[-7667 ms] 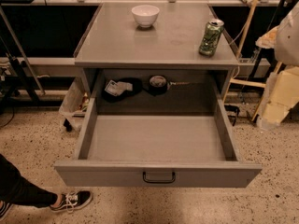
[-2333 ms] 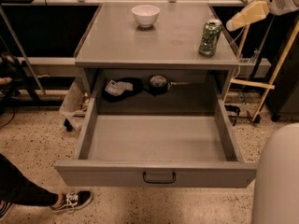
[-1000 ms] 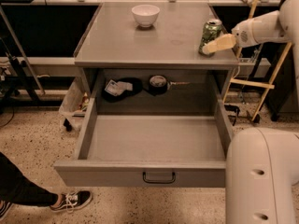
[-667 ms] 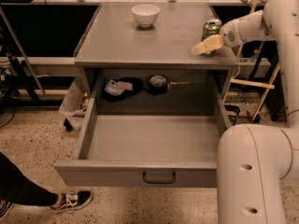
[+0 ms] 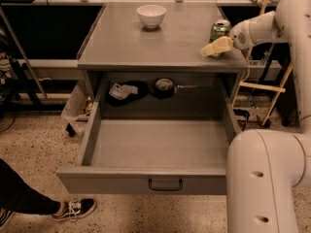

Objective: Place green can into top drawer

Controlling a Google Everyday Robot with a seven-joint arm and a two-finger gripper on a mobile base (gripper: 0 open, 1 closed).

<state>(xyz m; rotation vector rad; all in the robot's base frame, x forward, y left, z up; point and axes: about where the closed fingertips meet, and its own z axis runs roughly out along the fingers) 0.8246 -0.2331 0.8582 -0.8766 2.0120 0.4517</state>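
1. Bench (image 5: 146,47): grey, flat top, seen from the front and above; it stands on a speckled floor (image 5: 39,144).
2. Green can (image 5: 219,29): upright on the bench top at about 2 o'clock, close to the right edge. Silver top visible; lower side hidden behind the gripper. It is not in the drawer.
3. Gripper (image 5: 216,46): cream-coloured, low over the bench at the can's 6 o'clock side, overlapping the can's base from the front. Whether the jaws are spread, pressed together or pinching the can cannot be told.
4. Arm (image 5: 291,28): white, reaching in from 3 o'clock to the gripper; a large white segment (image 5: 265,178) fills the 5 o'clock corner of the view.
5. Top drawer (image 5: 146,178): pulled fully out toward 6 o'clock, floor bare except at the back; black handle (image 5: 165,184) at the centre of the front panel.
6. White bowl (image 5: 151,15): on the bench top at 12 o'clock, well apart from the can.
7. Back of the drawer: a dark round item (image 5: 164,86) and a black-and-white item (image 5: 122,90), not identifiable.
8. Shoe (image 5: 75,208): black and white, on the floor at 8 o'clock.
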